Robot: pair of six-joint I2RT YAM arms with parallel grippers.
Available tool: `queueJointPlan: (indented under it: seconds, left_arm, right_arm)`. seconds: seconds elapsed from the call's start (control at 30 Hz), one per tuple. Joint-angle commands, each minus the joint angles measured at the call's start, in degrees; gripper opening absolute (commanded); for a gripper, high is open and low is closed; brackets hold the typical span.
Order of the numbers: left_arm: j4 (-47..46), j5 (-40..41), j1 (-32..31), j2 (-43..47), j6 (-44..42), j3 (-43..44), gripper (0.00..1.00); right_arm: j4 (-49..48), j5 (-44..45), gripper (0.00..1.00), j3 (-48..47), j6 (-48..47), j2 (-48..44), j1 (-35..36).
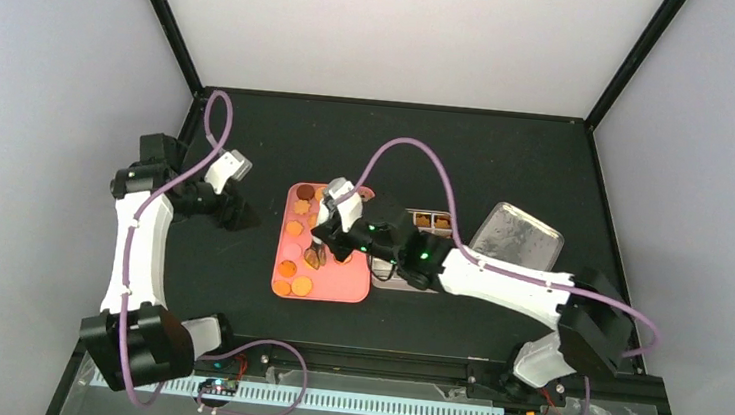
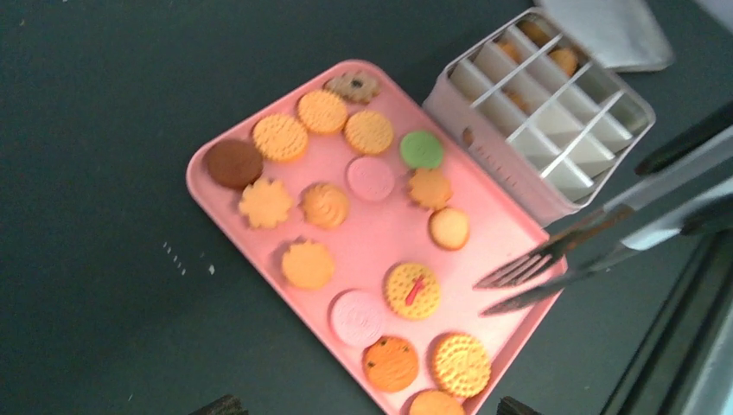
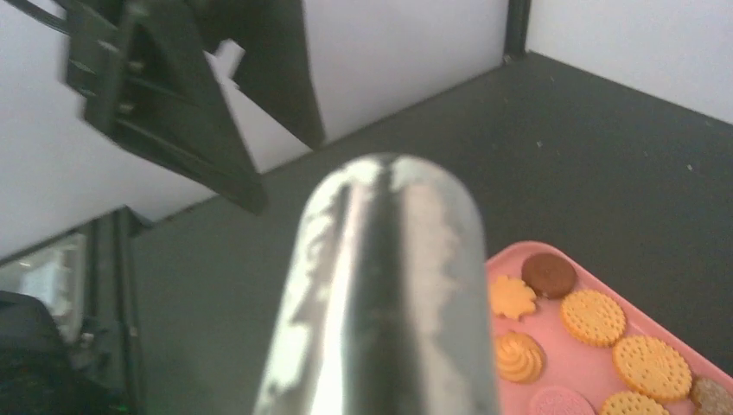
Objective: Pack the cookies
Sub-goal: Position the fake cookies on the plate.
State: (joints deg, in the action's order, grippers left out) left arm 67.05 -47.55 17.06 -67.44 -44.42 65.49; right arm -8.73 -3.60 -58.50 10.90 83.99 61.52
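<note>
Several cookies (image 2: 321,111), mostly orange with a few pink, one green and one dark brown, lie on a pink tray (image 2: 380,232). A white divided tin (image 2: 493,164) stands against the tray's far right side, with a few orange cookies (image 2: 563,60) in its far compartments. My right gripper (image 1: 344,228) is shut on metal tongs (image 2: 553,259), whose tips hang over the middle of the tray. In the right wrist view the tongs' handle (image 3: 389,294) fills the middle and hides the fingers. My left gripper (image 2: 372,406) is open and holds nothing, just left of the tray (image 1: 239,214).
The tin's silver lid (image 1: 514,235) lies on the black table to the right of the tin (image 1: 431,220). The right arm crosses above the tin. A raised black rim borders the table (image 1: 393,104), with grey walls beyond it.
</note>
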Motion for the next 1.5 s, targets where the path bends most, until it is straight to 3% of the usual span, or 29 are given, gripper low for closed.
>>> queueJointPlan:
  seconds: [0.0, 0.37, 0.8, 1.2, 1.47]
  left_arm:
    - [-4.2, 5.57, 1.05, 4.45, -2.84, -4.54, 0.78]
    - [-6.73, 8.48, 1.42, 5.24, -1.91, -6.87, 0.78]
    - [-8.08, 8.91, 7.13, 2.22, -1.3, -5.69, 0.78]
    - [-6.87, 6.31, 7.52, 2.61, -2.25, -5.36, 0.78]
    - [-6.51, 5.79, 7.5, 2.48, -2.5, -5.2, 0.78]
  right_arm:
    - [-5.49, 10.25, 0.23, -3.27, -3.08, 5.03, 2.24]
    - [-5.65, 11.38, 0.23, -12.12, -4.2, 14.15, 4.2]
    - [-5.52, 9.65, 0.28, -17.17, -4.4, 22.1, 7.38]
    - [-5.46, 14.27, 0.39, -15.24, -6.23, 23.77, 8.7]
    - [-4.77, 16.07, 0.39, -12.61, -5.43, 22.45, 8.97]
